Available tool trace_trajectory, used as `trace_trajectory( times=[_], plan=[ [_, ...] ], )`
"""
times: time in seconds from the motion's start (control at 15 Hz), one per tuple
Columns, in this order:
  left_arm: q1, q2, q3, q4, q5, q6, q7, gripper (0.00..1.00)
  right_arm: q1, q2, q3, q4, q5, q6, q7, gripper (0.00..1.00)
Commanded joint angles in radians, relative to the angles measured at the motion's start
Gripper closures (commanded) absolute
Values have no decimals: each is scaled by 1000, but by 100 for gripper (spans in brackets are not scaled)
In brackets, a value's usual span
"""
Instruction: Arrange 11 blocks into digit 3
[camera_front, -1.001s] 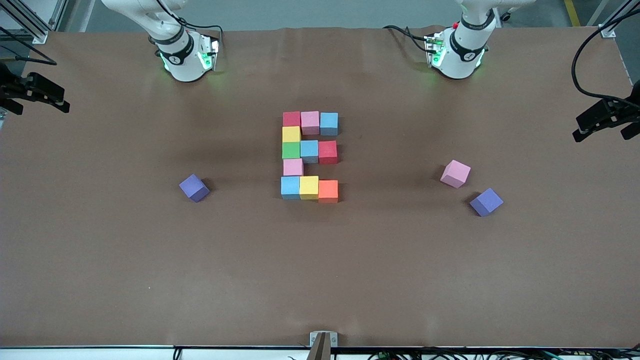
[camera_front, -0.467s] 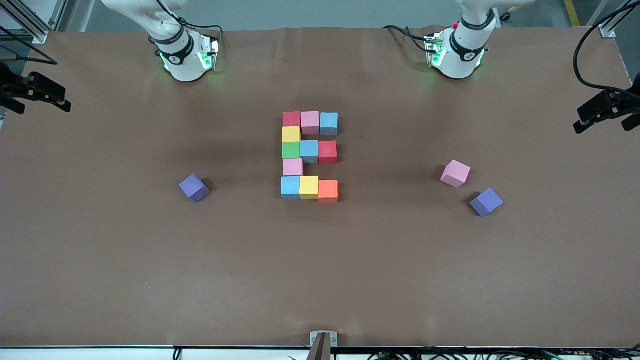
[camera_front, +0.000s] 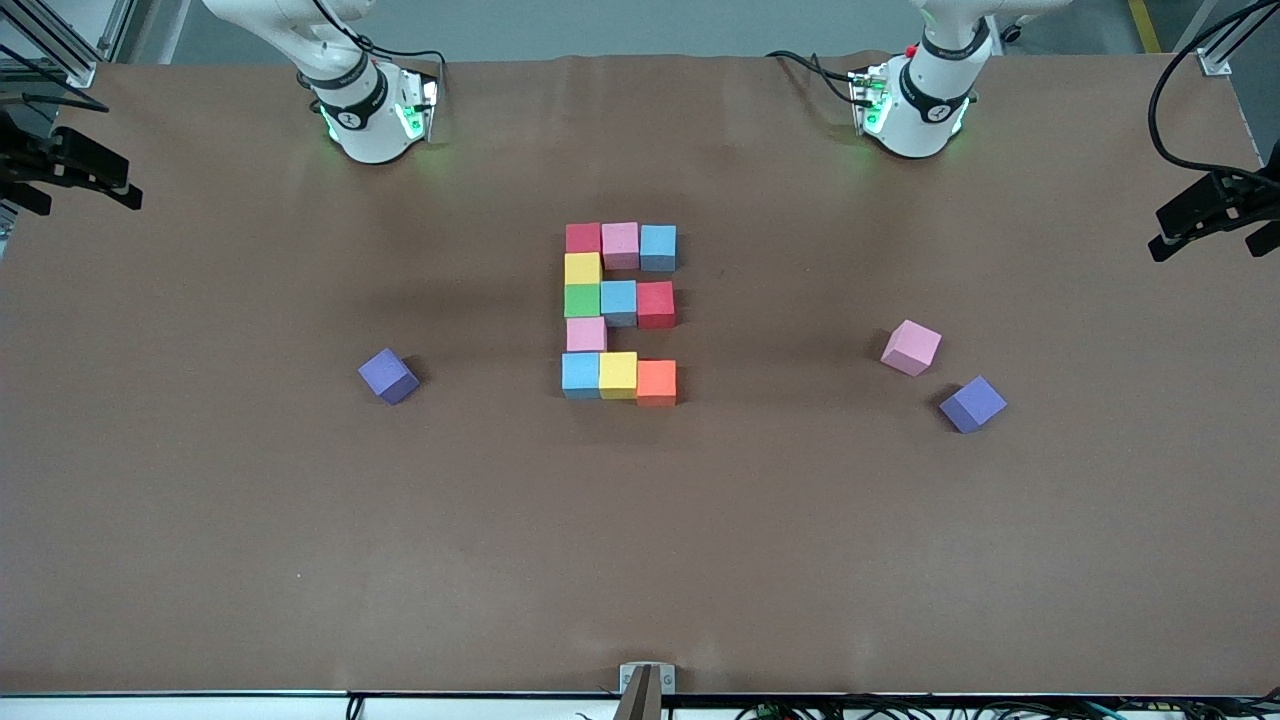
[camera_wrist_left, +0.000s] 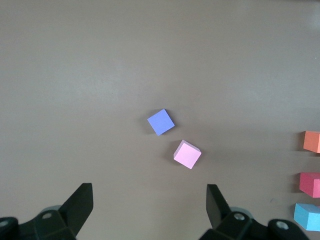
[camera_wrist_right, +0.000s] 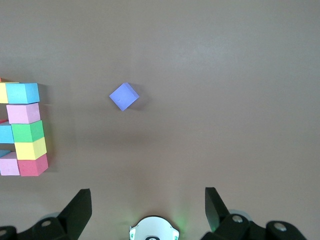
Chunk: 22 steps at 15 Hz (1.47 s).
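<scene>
Left gripper (camera_wrist_left: 149, 212): only finger tips are seen, rest is cut off by lower edge of left wrist view. Right gripper (camera_wrist_right: 148, 212): same in right wrist view. In front view, both grippers are clipped by the frame's side edges, mid-upper height.

Digit 3 (camera_wrist_right: 22, 130): partly cut off at left edge of right wrist view. In left wrist view, of the digit's cubes only the orange cube (camera_wrist_left: 312, 141), a red cube (camera_wrist_left: 310, 183) and a light blue cube (camera_wrist_left: 307, 216) are shown, each clipped at right edge.
</scene>
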Motion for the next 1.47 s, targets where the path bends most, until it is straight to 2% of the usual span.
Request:
trace_trajectory(
  times=[0.0, 1.4],
  plan=[
    [-5, -10, 10, 0, -15, -12, 16, 0, -4, -17, -5, 13, 20, -10, -2, 0],
    [-10, -15, 0, -9, -15, -12, -27, 0, -2, -15, -4, 5, -6, 33, -10, 0]
  ],
)
